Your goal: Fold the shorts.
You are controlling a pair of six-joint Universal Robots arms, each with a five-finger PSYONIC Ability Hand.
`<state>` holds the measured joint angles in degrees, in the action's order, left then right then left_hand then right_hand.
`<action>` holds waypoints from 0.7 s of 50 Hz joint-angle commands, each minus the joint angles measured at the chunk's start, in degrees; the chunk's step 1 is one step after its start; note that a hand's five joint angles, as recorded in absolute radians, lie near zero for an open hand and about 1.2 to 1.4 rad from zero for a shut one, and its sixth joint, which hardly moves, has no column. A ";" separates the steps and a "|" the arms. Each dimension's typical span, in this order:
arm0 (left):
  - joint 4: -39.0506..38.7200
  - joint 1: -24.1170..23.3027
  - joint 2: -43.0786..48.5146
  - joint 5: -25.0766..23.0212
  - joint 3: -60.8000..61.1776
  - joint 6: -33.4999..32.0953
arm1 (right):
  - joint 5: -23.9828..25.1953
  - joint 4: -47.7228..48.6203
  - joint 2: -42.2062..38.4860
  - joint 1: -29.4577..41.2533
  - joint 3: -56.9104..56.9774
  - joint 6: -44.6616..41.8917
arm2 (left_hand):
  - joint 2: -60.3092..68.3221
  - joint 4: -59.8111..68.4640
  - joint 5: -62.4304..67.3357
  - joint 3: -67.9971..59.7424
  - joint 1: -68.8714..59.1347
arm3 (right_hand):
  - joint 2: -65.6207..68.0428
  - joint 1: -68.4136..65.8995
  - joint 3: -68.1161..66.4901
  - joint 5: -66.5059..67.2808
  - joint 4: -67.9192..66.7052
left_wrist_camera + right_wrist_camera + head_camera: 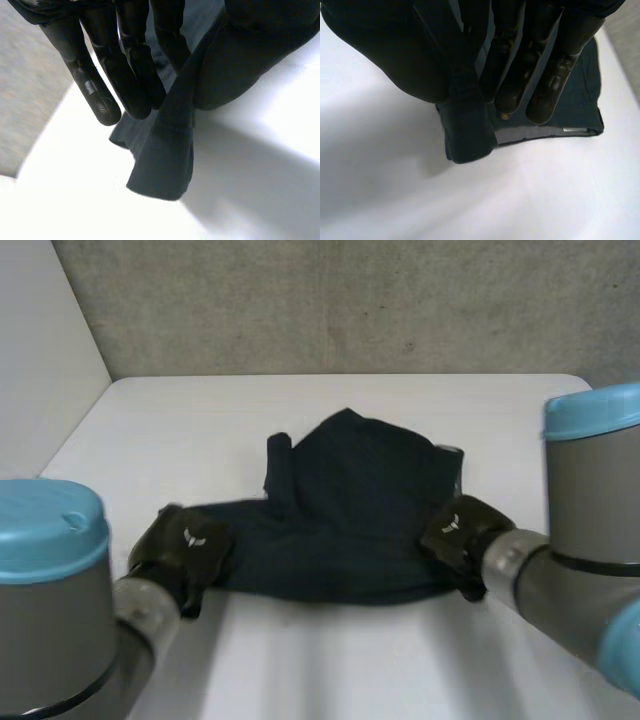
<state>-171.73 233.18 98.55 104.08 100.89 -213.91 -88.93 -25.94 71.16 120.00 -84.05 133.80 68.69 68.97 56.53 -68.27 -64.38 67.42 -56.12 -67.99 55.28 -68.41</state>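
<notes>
Left robot hand [190,545] and right robot hand [460,530] are pinching the lower corners of the shorts [350,510], which we are judging limp and light.

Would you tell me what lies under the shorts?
The white table shows around the shorts. The left hand and right hand each pinch a near corner. Whatever lies beneath the middle is covered.

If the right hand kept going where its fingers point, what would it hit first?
Probably the shorts: the right hand's fingertips aim at the cloth, though how near is unclear.
</notes>
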 commanded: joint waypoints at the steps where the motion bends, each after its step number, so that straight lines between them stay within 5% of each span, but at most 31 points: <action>1: 10.63 -0.71 -2.32 -0.45 2.56 0.33 | 2.79 -4.65 4.86 -3.63 -6.04 -5.83 | 11.31 11.03 13.47 -11.73 -15.62 | 12.58 -23.88 -12.01 14.72 -11.59; 12: 0.88 -0.71 13.32 0.25 -3.66 -1.86 | 1.57 1.50 -2.08 -3.28 -9.30 -6.45 | 11.31 11.03 13.47 -11.73 -15.62 | 12.58 -23.88 -12.01 14.72 -11.59; 22: -7.21 0.08 20.71 3.41 -31.78 -7.66 | -0.72 9.40 -4.89 -2.85 12.74 -3.20 | 11.31 11.03 13.47 -11.73 -15.62 | 12.58 -23.88 -12.01 14.72 -11.59; 28: -21.96 0.69 20.98 3.50 -50.77 -8.89 | -2.30 24.50 -6.65 -2.93 30.68 4.71 | 11.31 11.03 13.47 -11.73 -15.62 | 12.58 -23.88 -12.01 14.72 -11.59; 35: -46.31 2.89 17.03 3.15 -52.20 -8.98 | -5.11 52.81 -4.28 -2.85 29.65 6.04 | 11.31 11.03 13.47 -11.73 -15.62 | 12.58 -23.88 -12.01 14.72 -11.59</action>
<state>-199.30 234.30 119.16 107.59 48.97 -223.00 -92.00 6.04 64.97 117.11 -52.99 138.73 68.70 68.97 57.66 -68.28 -64.93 67.42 -56.12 -67.99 55.28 -68.41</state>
